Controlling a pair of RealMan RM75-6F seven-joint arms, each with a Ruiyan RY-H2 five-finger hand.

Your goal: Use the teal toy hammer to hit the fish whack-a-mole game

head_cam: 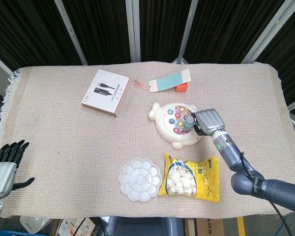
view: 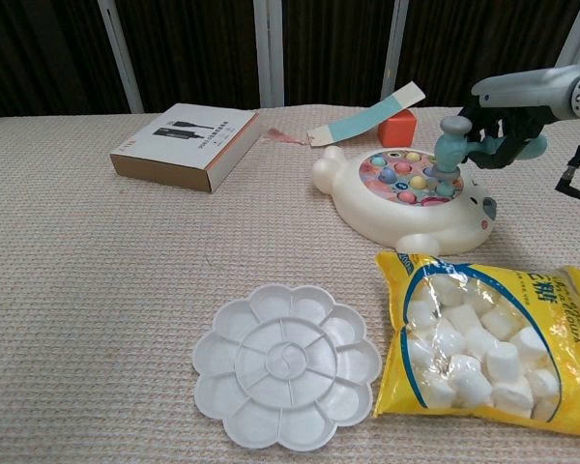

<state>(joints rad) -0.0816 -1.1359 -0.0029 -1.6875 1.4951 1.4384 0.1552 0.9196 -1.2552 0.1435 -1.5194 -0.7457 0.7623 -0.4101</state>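
One fish whack-a-mole game (view: 396,208) sits on the cloth; one teal toy hammer (view: 449,145) is above it; one white flower-shaped palette (view: 286,363) lies near the front; one yellow bag of marshmallows (view: 488,335) is beside it; one flat boxed cable (view: 187,145), one small red block (view: 398,127) and one teal-and-white strip (view: 367,114) lie at the back; two robot hands show, the right hand (head_cam: 209,120) and the left hand (head_cam: 4,166).

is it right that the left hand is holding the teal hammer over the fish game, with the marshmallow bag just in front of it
Not quite: the right hand holds the teal hammer, as the chest view shows. The left hand sits empty at the table's near left edge. The rest stands: the hammer is over the fish game, with the marshmallow bag just in front.
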